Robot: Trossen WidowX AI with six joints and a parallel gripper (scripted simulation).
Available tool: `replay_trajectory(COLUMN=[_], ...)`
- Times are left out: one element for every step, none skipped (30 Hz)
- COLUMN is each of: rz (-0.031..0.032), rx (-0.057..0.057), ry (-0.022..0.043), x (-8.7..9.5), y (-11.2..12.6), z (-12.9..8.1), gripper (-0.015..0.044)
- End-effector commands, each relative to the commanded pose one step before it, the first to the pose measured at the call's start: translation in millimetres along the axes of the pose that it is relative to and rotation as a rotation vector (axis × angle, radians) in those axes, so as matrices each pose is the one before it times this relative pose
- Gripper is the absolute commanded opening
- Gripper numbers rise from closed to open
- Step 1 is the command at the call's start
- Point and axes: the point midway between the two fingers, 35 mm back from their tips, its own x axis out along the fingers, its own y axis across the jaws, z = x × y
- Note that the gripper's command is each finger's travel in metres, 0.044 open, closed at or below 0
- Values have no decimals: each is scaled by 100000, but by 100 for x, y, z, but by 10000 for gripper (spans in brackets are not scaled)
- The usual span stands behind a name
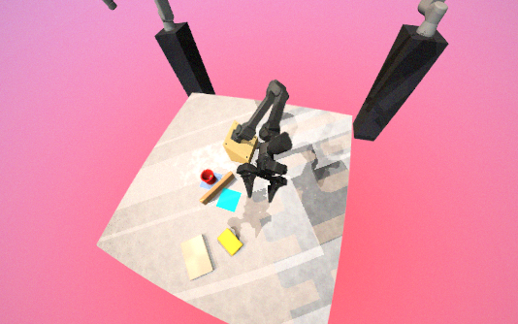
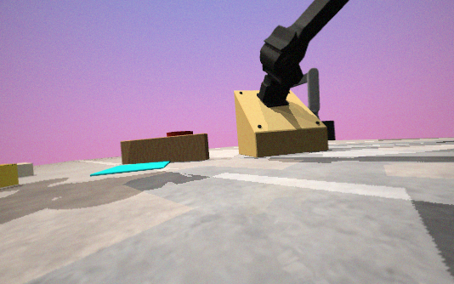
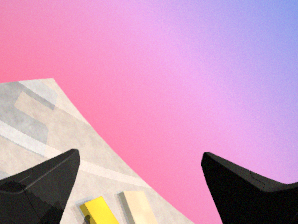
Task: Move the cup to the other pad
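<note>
A red cup (image 1: 208, 176) stands on a pale blue pad (image 1: 216, 178) left of the arm. In the exterior view only its rim (image 2: 179, 133) shows above a brown wooden bar (image 1: 218, 188) (image 2: 165, 148). The bar lies between that pad and a cyan pad (image 1: 228, 200) (image 2: 129, 167). My gripper (image 1: 261, 190) (image 3: 141, 159) is open and empty. It hangs in the air to the right of the cyan pad and apart from the cup. The marbles are not visible.
A tan wedge block (image 1: 239, 145) (image 2: 278, 125) holds the arm's base. A yellow block (image 1: 230, 242) (image 3: 101, 217) (image 2: 8, 175) and a flat beige slab (image 1: 196, 256) (image 3: 141, 213) lie nearer the front. Two dark pillars (image 1: 184, 58) (image 1: 400, 82) stand behind the table.
</note>
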Motion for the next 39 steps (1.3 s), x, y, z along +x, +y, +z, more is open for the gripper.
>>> replay_trajectory(rz=[-68,-184,-242,-200,-14,364,900,1307,1418,1327,1579,2644,3259,3758,4221,4641,5013,5333,4780,4885,5045,5191,5326,5435,5486,5498,5439,5329,5160,4968,4631,3452,1932,620,0,0,0,0,0], rx=[-457,-1352,-2190,-2932,-3541,-3974,-3947,-3253,-2393,-1699,-3083,-4033,-3859,-3550,-3254,-2973,-2708,-2459,-1922,-1745,-1613,-1494,-1389,-1293,-1200,-1118,-1041,-974,-919,-882,-843,-661,-390,-129,0,0,0,0,0], ry=[717,2152,3590,5028,6455,7835,8548,7782,6275,4818,4806,6458,6335,5921,5457,4945,4391,3801,2762,2270,1809,1334,836,311,-243,-821,-1413,-2016,-2624,-3257,-3824,-3472,-2233,-768,0,0,0,0,0], x=[81,240,393,543,687,824,898,834,692,546,609,824,839,825,809,791,772,751,630,606,592,580,569,557,542,526,506,485,461,439,407,304,171,55,0,0,0,0,0], y=[-56,-169,-277,-375,-455,-508,-493,-386,-265,-174,-192,-204,-124,-37,48,128,205,276,289,329,372,414,455,495,530,562,588,609,625,640,638,507,299,98,0,0,0,0,0], z=[-178,-534,-892,-1251,-1609,-1962,-2155,-1978,-1609,-1246,-1225,-1701,-1738,-1707,-1669,-1624,-1573,-1516,-1248,-1188,-1148,-1110,-1072,-1034,-988,-940,-885,-828,-769,-713,-644,-470,-261,-84,0,0,0,0,0], gripper=[374,348,321,295,269,243,216,190,164,148,148,148,148,148,148,148,148,148,148,148,148,148,148,148,148,148,148,148,148,148,148,148,148,148,148,148,148,148,148])
